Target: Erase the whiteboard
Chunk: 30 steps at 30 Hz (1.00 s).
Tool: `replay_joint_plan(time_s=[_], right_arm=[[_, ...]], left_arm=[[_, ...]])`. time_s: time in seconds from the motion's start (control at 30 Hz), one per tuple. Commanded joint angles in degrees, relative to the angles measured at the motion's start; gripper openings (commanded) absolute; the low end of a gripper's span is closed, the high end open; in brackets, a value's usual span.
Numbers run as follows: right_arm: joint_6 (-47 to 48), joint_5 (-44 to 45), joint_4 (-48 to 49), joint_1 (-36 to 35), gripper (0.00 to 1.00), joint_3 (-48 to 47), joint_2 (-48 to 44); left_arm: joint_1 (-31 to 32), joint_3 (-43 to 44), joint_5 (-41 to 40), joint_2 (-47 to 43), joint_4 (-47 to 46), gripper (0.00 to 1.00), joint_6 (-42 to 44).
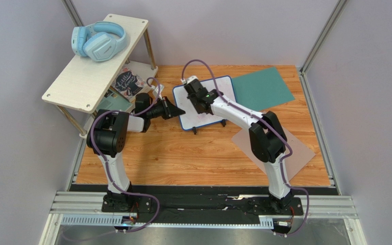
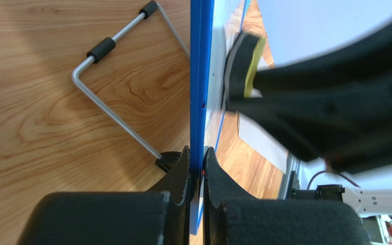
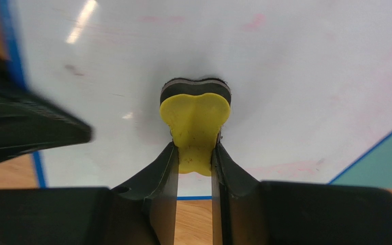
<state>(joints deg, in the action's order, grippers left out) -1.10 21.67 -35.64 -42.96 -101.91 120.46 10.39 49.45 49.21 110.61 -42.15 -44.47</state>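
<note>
The whiteboard [image 1: 189, 118], glossy white with a dark-blue frame, stands propped at a slant on the wooden table at the back centre. My left gripper [image 1: 178, 111] is shut on its left edge; the left wrist view shows the blue frame [image 2: 201, 76] clamped edge-on between my fingers. My right gripper [image 1: 197, 98] is over the board, shut on a yellow eraser [image 3: 195, 120] whose dark felt side presses on the white surface [image 3: 295, 81]. The eraser also shows in the left wrist view [image 2: 244, 61]. Faint pink smears [image 3: 290, 167] lie on the board near my right fingers.
A teal sheet [image 1: 262, 87] lies right of the board, a grey flat sheet [image 1: 297, 153] under the right arm. A white shelf [image 1: 88, 71] with blue headphones [image 1: 98, 42] stands at the back left. The board's wire stand [image 2: 116, 109] rests on the wood.
</note>
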Motion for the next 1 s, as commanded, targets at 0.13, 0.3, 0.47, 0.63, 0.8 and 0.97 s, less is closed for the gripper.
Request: replay_joint_plan(time_s=[0.13, 0.3, 0.47, 0.63, 0.8, 0.97], right_arm=[[-0.2, -8.8, 3.0, -4.6, 0.00, -12.9, 9.1], [0.7, -4.9, 3.2, -4.5, 0.00, -19.5, 12.5], [3.7, -3.6, 3.2, -4.1, 0.00, -24.1, 14.6], [5.5, -3.4, 5.1, -4.2, 0.00, -25.8, 14.3], [5.6, -0.8, 6.0, -3.3, 0.00, -25.9, 14.1], [4.4, -0.1, 4.6, -1.7, 0.00, -20.7, 12.9]], left_arm=[[0.8, -0.3, -3.9, 0.5, 2.3, 0.00, 4.5], [0.8, -0.4, -3.9, 0.3, 2.2, 0.00, 4.5], [0.8, -0.3, -3.9, 0.5, 2.2, 0.00, 4.4], [0.8, -0.3, -3.6, 0.6, 2.2, 0.00, 4.4], [0.8, -0.3, -3.6, 0.5, 2.3, 0.00, 4.4], [0.9, -0.3, -3.8, 0.5, 2.3, 0.00, 4.4]])
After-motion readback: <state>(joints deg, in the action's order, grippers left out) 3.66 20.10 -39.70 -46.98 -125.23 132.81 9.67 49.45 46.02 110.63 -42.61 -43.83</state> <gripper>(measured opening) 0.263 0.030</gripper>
